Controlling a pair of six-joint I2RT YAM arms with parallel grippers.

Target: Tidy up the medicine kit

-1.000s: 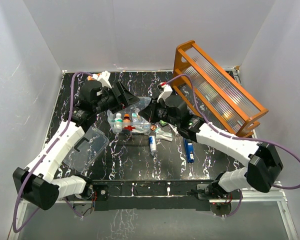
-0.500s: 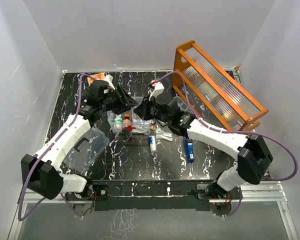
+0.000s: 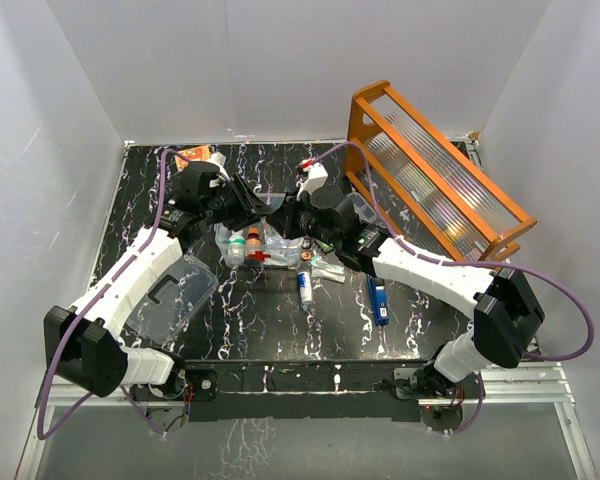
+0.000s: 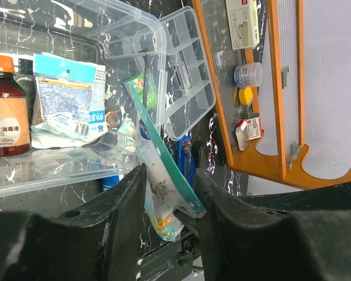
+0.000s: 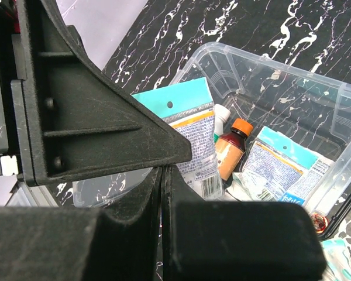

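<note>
Black marble-look table, white veins, white walls around. Medicine kit sits mid-table, just ahead of both wrists, open-topped. Its lid lies flat, close beside the kit, to the left and nearer the front, by the left forearm.

We judge the kit light and slick: thin clear plastic, walls that would flex under a hard pinch, likely to skid on the smooth top if nudged. Best hold, we think, is over a short wall at the rim. For the lid, take the dark handle in its middle.

Looks: small clear rectangular box, rounded corners, red cross on the near wall. Inside we see a brown bottle with orange cap standing, a white bottle beside it, and a teal-topped packet lying against the wall.

Left gripper hangs above the kit's far side with a flat teal-edged sachet between its fingers. Both pads are still closing around it, so we read it as not yet clamped, jaws part-way apart. Sachet is soft, floppy, glossy, so it may slip.

Right gripper meets it tip to tip, jaws pressed together. Whether they pinch the sachet's lower corner we cannot tell.

Loose on the table near the kit: white tube, blue tube. Orange rack stands tilted at the right, not our target.
</note>
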